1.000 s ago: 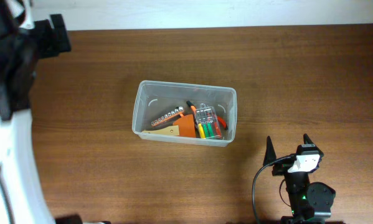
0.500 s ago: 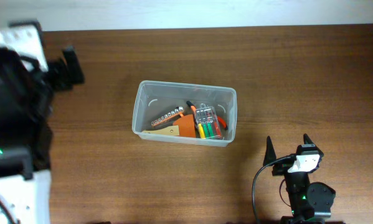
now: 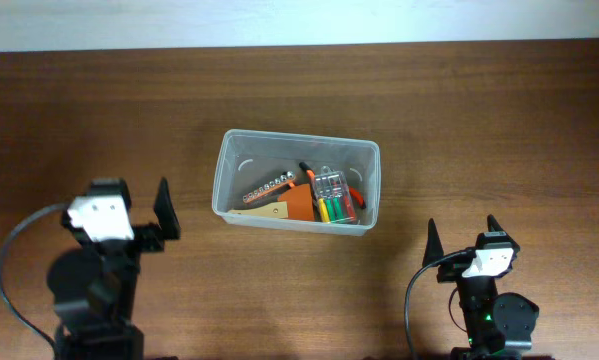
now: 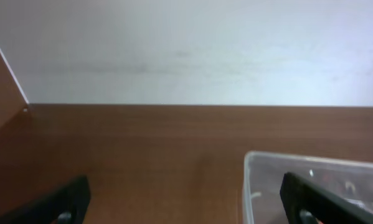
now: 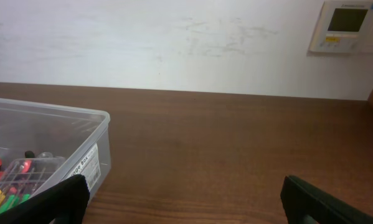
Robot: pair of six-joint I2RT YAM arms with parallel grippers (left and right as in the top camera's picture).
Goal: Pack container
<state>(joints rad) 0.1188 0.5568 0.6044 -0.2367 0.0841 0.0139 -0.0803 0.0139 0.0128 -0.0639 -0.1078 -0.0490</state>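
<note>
The left fingers [image 3: 164, 208] sit over the bench [image 3: 499, 120] to the left of the container [image 3: 230, 180], level with its near edge. They are spread wide and hold nothing. In the left wrist view their two dark tips [image 4: 60, 201] frame bare wood, with the container's far left corner [image 4: 254, 180] showing between them towards the right.

The clear plastic container stands upright and uncovered on the bench. Its contents are bunched towards its near side: a rail of small metal sockets [image 3: 269, 186], an orange card [image 3: 299, 204] with a tan piece [image 3: 272, 211] at its left edge, and a clear case of yellow, green and red bits [image 3: 333, 194] against the right wall.

The right fingers [image 3: 431, 245] rest to the right of the container and nearer the bench edge, well apart from it. They are also splayed and hold nothing. The right wrist view shows the container's side with a printed label [image 5: 86, 169], and a wall control panel [image 5: 345, 25] beyond it.
</note>
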